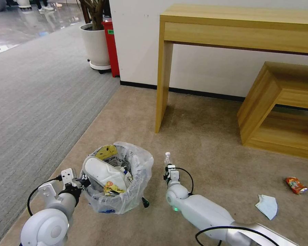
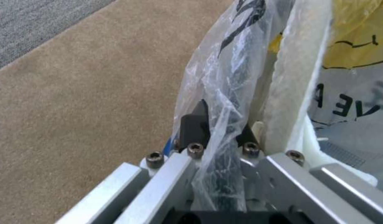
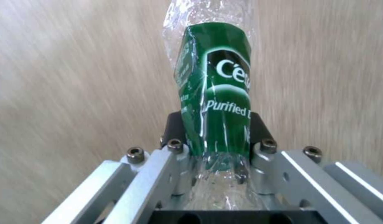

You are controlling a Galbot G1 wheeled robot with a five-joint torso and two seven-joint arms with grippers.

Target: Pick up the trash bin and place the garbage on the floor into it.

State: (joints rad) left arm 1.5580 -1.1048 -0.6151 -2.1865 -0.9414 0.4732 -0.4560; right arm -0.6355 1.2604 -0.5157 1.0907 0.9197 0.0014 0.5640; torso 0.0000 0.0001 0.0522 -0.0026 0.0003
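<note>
Bottle (image 3: 214,93), one, clear plastic with green label, held by right gripper (image 1: 169,169). Long axis runs straight out from the wrist, away from the robot; in the head view the capped end (image 1: 167,155) points toward the wooden table (image 1: 229,27). Jaws pressed in on the label's lower part, one on each side, pinching the bottle. Bottle sits just right of the trash bin (image 1: 118,177), apart from it, above the tan carpet (image 1: 202,136).

Trash bin, one, upright, mouth up, clear bag liner puffed over the rim. Left gripper (image 1: 81,181) at its left rim. In the left wrist view the jaws close on rim wall and plastic liner (image 2: 218,93), one jaw outside, one inside, gap narrow.

Inside the bin: one white slipper (image 1: 104,172) lying long across the opening, yellow wrappers (image 1: 106,151), other litter I cannot tell apart.

On the carpet to the right: one red wrapper (image 1: 296,185), one pale blue mask (image 1: 267,206), near each other, well apart from the bin.
</note>
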